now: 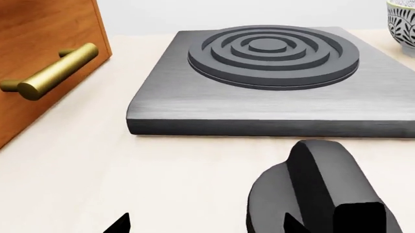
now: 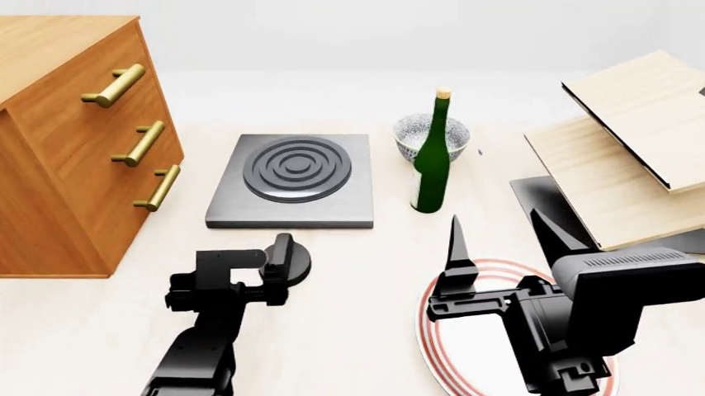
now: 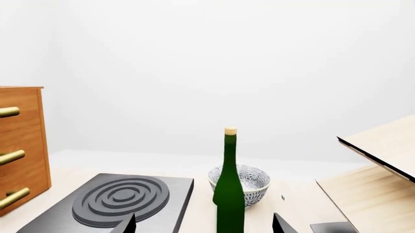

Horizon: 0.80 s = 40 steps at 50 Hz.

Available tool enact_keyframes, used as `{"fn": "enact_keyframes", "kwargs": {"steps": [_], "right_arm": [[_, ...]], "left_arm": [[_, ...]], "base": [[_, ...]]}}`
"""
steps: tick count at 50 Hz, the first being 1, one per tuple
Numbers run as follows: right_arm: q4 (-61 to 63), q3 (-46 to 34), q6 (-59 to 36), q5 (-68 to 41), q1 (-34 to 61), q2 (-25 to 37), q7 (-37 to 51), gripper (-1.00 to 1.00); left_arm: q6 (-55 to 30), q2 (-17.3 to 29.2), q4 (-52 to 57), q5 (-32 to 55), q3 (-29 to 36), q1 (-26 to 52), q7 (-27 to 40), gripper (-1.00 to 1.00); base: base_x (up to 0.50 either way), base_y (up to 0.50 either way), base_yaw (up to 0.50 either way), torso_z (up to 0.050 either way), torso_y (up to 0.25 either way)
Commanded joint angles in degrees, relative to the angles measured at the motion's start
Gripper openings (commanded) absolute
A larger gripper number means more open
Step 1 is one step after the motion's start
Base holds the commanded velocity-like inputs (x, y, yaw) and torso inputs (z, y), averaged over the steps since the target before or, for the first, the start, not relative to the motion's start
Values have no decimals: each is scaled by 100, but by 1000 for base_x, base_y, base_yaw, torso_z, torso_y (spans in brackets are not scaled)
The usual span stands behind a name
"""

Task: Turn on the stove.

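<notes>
The patterned bowl [image 2: 424,132] sits at upper centre of the head view, behind the green bottle [image 2: 432,161]; its inside is partly visible. The stove [image 2: 292,181] lies left of them at centre frame, its slab flat on the tabletop [image 2: 364,256]. Its black knob [image 2: 289,257] stands apart, just below the slab's near edge. The left tool [image 2: 276,272] sits at the knob, one fingertip against its raised bar in the left wrist view; whether it grips cannot be told. The right tool [image 2: 457,247], lower right, stands released over a red-ringed plate [image 2: 441,330]. Bare tabletop separates slab and wooden drawer cabinet [image 2: 66,148] at left. Tilted wooden boards [image 2: 628,148] fill the upper right.
</notes>
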<state>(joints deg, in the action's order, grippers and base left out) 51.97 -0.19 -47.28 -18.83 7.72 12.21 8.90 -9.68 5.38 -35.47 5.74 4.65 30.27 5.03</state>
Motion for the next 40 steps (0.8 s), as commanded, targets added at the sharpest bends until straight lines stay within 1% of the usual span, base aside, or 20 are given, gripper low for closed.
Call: {"fn": "enact_keyframes", "kwargs": {"steps": [1,6,7,10,11,12,13,14,16,17,18,26,40], "right_arm": [[-8,24,66,-66,-48,16,32,100],[0,33,86,-96,-59,25,47,100],[65,100,103,-157,-106,23,28,100],[42,126,161,-163,-146,39,25,100],[156,274,139,-204,-240,40,71,100],[170,268,119,-210,-230,46,82,100],[184,248,119,-200,-229,53,94,100],[184,239,127,-200,-235,56,97,100],[184,223,127,-201,-231,61,111,100],[178,210,139,-195,-239,63,117,100],[173,201,157,-191,-251,66,119,100],[172,163,177,-214,-261,95,148,100],[153,135,237,-244,-294,139,208,100]], "left_arm": [[-441,-210,738,22,278,-440,110,100],[-940,-293,1568,29,521,-713,194,100],[-1243,-379,2023,4,711,-758,217,100],[-1437,-404,2328,41,900,-694,244,100],[-2296,455,3188,901,40,-1553,1103,100],[-3155,1315,4047,1760,-804,-1736,1782,100],[-4015,1962,4906,2620,-1002,-1595,2097,100],[-4555,1971,5766,3479,-1032,-1591,2130,100],[-4523,1992,7485,5160,-1081,-1644,2127,100],[-4502,1996,8344,5150,-1102,-1669,2130,100],[-4488,2001,8555,5145,-1110,-1689,2125,100],[-4325,1990,8517,5006,-1106,-1914,2045,100],[-4281,1981,8519,5030,-1057,-1994,2081,100]], "base": [[0,0,0,0,0],[0,0,0,0,0],[0,0,0,0,0],[0,0,0,0,0],[0,0,0,0,0],[0,0,0,0,0],[0,0,0,0,0],[0,0,0,0,0],[0,0,0,0,0],[0,0,0,0,0],[0,0,0,0,0],[0,0,0,0,0],[0,0,0,0,0]]}}
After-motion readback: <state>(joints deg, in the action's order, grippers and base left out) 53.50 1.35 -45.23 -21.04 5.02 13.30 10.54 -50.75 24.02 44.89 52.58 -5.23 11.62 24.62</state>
